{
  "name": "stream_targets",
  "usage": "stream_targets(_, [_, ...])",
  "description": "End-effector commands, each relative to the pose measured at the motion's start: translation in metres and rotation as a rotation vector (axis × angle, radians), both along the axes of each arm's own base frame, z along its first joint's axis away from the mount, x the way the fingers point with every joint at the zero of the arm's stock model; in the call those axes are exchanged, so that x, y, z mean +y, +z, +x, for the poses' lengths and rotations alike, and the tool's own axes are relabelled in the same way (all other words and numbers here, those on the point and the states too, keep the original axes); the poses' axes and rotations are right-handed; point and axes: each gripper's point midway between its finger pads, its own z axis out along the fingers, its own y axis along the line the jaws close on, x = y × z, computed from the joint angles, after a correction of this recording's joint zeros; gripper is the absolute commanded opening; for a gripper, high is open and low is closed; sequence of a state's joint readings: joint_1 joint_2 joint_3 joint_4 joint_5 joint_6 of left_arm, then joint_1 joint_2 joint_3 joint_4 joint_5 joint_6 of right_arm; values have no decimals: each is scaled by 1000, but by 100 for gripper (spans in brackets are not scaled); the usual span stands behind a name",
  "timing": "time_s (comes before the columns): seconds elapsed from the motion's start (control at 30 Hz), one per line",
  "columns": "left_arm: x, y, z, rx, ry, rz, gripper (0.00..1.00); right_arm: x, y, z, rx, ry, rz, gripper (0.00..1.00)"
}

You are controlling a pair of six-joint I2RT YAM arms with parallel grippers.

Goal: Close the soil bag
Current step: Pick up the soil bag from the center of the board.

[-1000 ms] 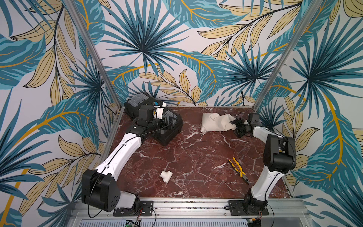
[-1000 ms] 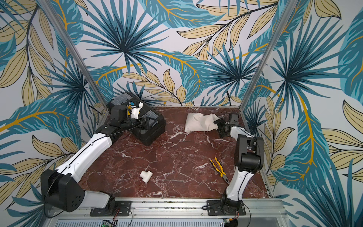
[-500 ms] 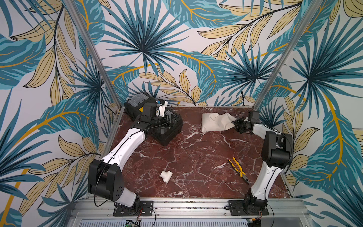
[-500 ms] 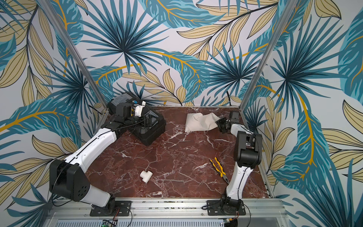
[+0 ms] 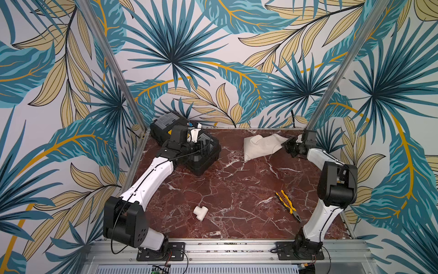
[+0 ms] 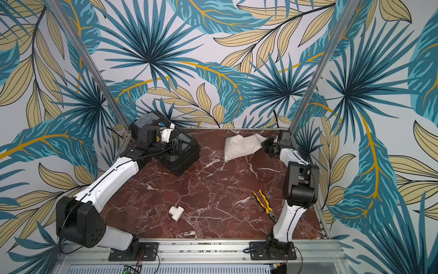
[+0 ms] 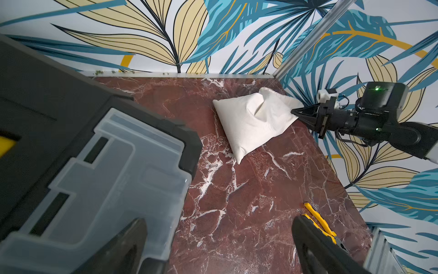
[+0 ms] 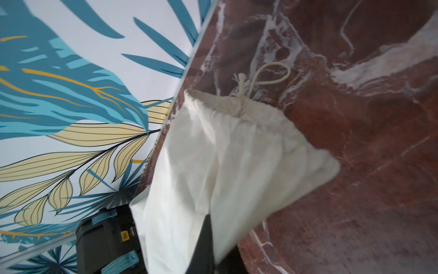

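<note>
You can see the soil bag (image 7: 251,123) is soft, matt, crinkly cloth with a twisted, frayed cord (image 8: 267,77), the table top (image 5: 237,185) looks like shiny red stone, the toolbox (image 7: 47,106) is dull black plastic, and the pipe fitting (image 5: 200,212) is smooth white plastic.

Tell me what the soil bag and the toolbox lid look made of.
The soil bag: matte cream woven cloth, judging by soft folds and gathered rim. The toolbox lid: probably hard plastic, a smooth translucent panel in a black frame.
</note>
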State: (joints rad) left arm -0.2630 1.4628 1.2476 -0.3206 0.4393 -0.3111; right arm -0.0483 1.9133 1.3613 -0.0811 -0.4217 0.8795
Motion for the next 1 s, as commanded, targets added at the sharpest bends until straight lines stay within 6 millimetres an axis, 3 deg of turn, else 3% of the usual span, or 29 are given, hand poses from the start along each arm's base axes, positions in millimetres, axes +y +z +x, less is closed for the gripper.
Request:
stream_targets(0.0, [0, 16, -12, -41, -9, -29, 100, 17, 60, 7, -165, 104, -58, 0])
stream_targets(0.23, [4, 21, -22, -52, 3, -41, 100, 54, 125, 13, -316, 273, -101, 0])
stream_targets(0.37, [4, 21, -29, -50, -2, -50, 100, 72, 167, 4, -455, 366, -143, 0])
stream_targets(0.47, [5, 21, -33, -49, -6, -53, 100, 83, 186, -6, -539, 435, -176, 0])
stream_targets(0.77, [9, 20, -48, -41, -2, -52, 100, 122, 238, -59, -903, 623, -434, 0])
stream_targets(0.97, [12, 15, -54, -30, 8, -50, 100, 142, 258, -88, -1051, 708, -423, 0])
